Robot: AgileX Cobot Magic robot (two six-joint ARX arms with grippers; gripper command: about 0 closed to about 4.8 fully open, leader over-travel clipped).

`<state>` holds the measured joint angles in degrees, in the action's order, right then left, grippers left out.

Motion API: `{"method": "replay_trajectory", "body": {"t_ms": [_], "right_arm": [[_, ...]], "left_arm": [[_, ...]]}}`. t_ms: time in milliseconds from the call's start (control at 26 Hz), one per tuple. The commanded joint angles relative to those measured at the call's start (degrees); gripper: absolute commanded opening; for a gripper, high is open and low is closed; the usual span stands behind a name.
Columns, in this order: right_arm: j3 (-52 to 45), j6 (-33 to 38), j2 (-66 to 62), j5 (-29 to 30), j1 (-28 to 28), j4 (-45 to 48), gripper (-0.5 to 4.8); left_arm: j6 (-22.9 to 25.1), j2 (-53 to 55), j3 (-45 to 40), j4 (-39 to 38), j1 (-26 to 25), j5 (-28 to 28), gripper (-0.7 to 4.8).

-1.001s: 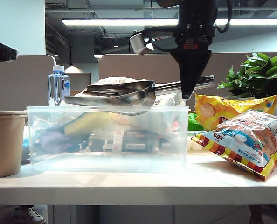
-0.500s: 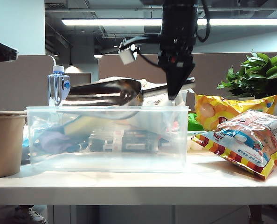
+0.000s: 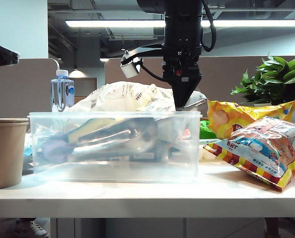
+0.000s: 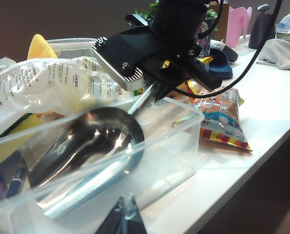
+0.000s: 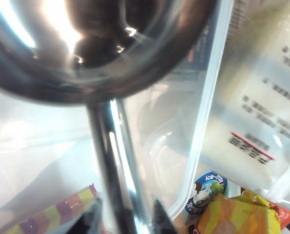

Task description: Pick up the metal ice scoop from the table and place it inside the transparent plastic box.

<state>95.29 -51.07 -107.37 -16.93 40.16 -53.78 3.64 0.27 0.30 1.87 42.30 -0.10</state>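
The transparent plastic box (image 3: 113, 147) stands on the white counter (image 3: 147, 196), and the metal ice scoop (image 3: 112, 139) lies tilted inside it, bowl low toward the left, handle rising to the right rim. The right gripper (image 3: 182, 103) points down at that rim's right end, over the handle; whether its jaws grip cannot be told. A tan paper cup (image 3: 6, 151) stands left of the box, a water bottle (image 3: 62, 91) behind it, and snack bags (image 3: 259, 148) lie to the right.

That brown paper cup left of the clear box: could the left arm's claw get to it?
Probably yes: the paper cup stands unobstructed beside the transparent plastic box. The left gripper hangs nearby; the right gripper is busy at the box's far end.
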Motion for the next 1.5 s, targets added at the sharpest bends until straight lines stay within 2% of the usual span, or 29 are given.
{"method": "replay_trajectory", "body": {"t_ms": [38,192,269,385,423,500,616,693,808,885,962,1039,1232,1309,1501], "right_arm": [[0.39,0.33,0.46,-2.27,0.52,1.16,1.84],[0.42,2.36,0.50,-3.78,0.98,1.73,1.88],[0.42,4.70,0.76,-7.37,1.62,2.45,2.21],[0.42,5.73,1.99,-8.85,1.95,2.67,2.12],[0.42,5.77,2.43,-8.63,1.92,2.62,1.75],[0.42,5.99,3.56,-9.11,1.86,2.47,-0.03],[0.42,8.79,5.49,-8.83,1.92,2.19,-0.05],[0.42,13.88,7.23,-8.50,1.88,1.27,-0.05],[0.42,22.34,10.36,-2.84,1.03,-1.42,-0.06],[0.42,29.94,13.25,3.30,-0.15,-2.36,-0.06],[0.39,35.54,17.33,8.96,-1.40,-2.58,-0.06],[0.39,37.38,20.20,9.84,-1.42,-2.45,-0.06],[0.37,43.58,30.40,11.10,-1.38,-1.68,-0.06],[0.37,44.04,33.64,11.08,-1.36,-1.66,-0.06],[-0.22,44.96,40.68,11.58,-1.36,-2.60,-0.06]], "left_arm": [[0.24,0.02,0.09,0.37,-0.13,0.13,-0.05],[0.24,0.02,0.07,0.37,-0.11,0.13,-0.05],[0.24,0.02,0.07,0.35,-0.13,0.13,-0.05],[0.24,0.02,0.07,0.37,-0.11,0.13,-0.05],[0.24,0.02,0.07,0.35,-0.13,0.13,-0.05],[0.24,0.02,0.07,0.35,-0.13,0.13,-0.05],[0.24,0.02,0.09,0.35,-0.24,0.13,-0.05],[0.24,0.02,0.09,0.35,-0.63,0.15,-0.05],[0.24,0.02,0.09,0.37,-2.99,0.15,-0.05],[0.24,0.02,0.09,0.37,-6.19,0.15,-0.05],[0.24,0.02,0.09,0.35,-11.56,0.15,-0.05],[0.24,0.02,0.09,0.35,-15.87,0.20,-0.05],[0.24,0.02,0.09,0.35,-32.48,0.28,-0.05],[0.24,0.02,0.09,0.35,-37.16,0.15,-0.05],[0.24,0.02,0.09,0.35,-39.80,0.24,-0.05]]}}
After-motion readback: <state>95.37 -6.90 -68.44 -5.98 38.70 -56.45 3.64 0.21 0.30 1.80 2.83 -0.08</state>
